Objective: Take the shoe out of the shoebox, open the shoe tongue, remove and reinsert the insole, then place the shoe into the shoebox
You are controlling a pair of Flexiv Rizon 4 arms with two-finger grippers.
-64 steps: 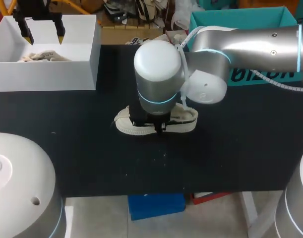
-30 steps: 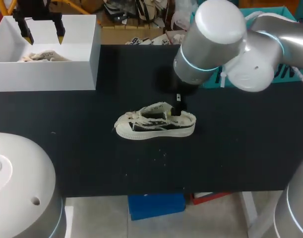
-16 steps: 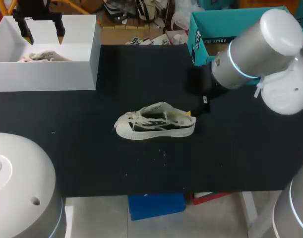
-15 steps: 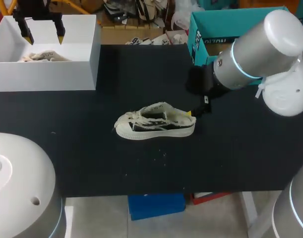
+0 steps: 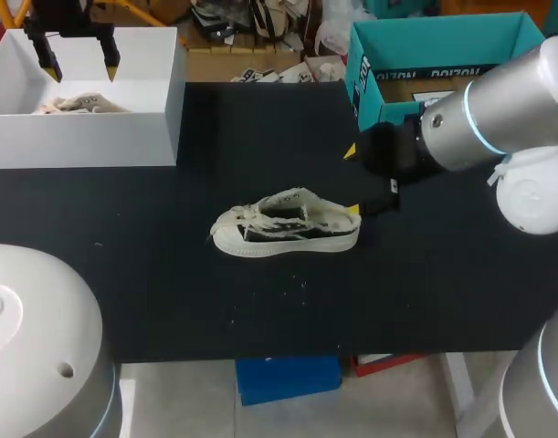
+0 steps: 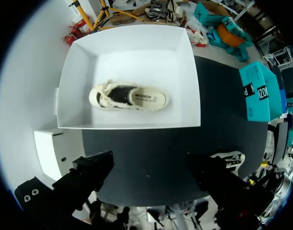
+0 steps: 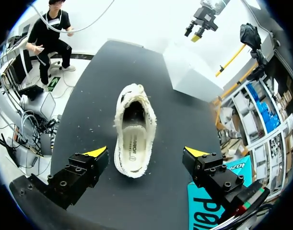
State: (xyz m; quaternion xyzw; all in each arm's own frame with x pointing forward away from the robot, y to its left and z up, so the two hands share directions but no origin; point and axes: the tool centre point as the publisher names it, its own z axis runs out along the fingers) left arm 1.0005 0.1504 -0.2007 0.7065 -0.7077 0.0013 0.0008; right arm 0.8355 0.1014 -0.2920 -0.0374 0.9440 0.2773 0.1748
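A cream and black shoe (image 5: 288,226) lies on its sole mid-table, toe to the left and mouth spread wide. From the right wrist view, the shoe (image 7: 134,134) has its heel nearest and its insole (image 7: 133,143) showing inside. My right gripper (image 5: 352,181) hovers open just right of the heel; its yellow tips flank the heel without touching, right gripper (image 7: 146,152). The white shoebox (image 5: 155,128) stands at the back left with a second shoe (image 6: 128,97) in it. My left gripper (image 5: 78,66) hangs open high above that box, left gripper (image 6: 150,164) holding nothing.
A teal cardboard box (image 5: 370,64) stands open at the back right, close behind my right arm. Bare black table (image 5: 169,274) stretches in front of and to the left of the shoe.
My right arm has swung back to the right, its gripper drawing away from the shoe's heel. The shoe stays put. The left arm has not moved.
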